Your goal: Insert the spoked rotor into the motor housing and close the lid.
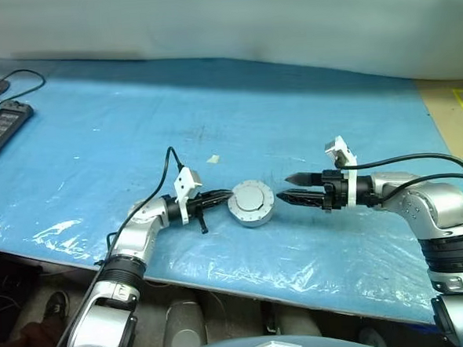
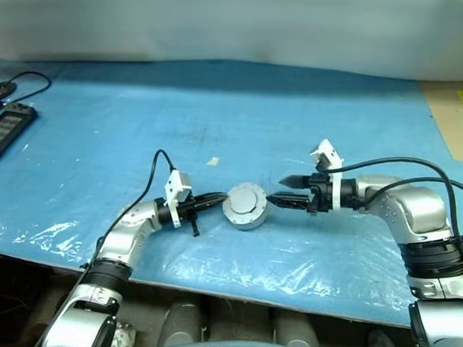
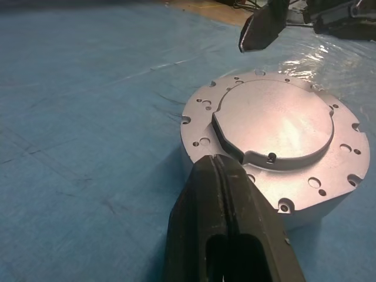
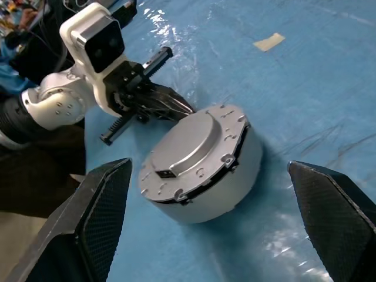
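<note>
On the blue table (image 1: 134,124), the lidded motor housing (image 1: 251,203) sits between the left gripper (image 1: 223,196), pinched shut and empty at its rim, and the right gripper (image 1: 289,187), spread wide, just beside it.

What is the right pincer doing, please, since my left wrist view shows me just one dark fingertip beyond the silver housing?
Observer: The right pincer is open, its two fingers spread on the side of the lidded motor housing opposite yours, with gaps to it in the right wrist view.
Operator: Thank you. Does anything lie near the housing?
Observer: A small pale scrap lies on the blue table cover, just behind the housing.
Operator: And what is farther away?
Observer: A black handheld device with a cable lies at the far left edge of the table.
</note>
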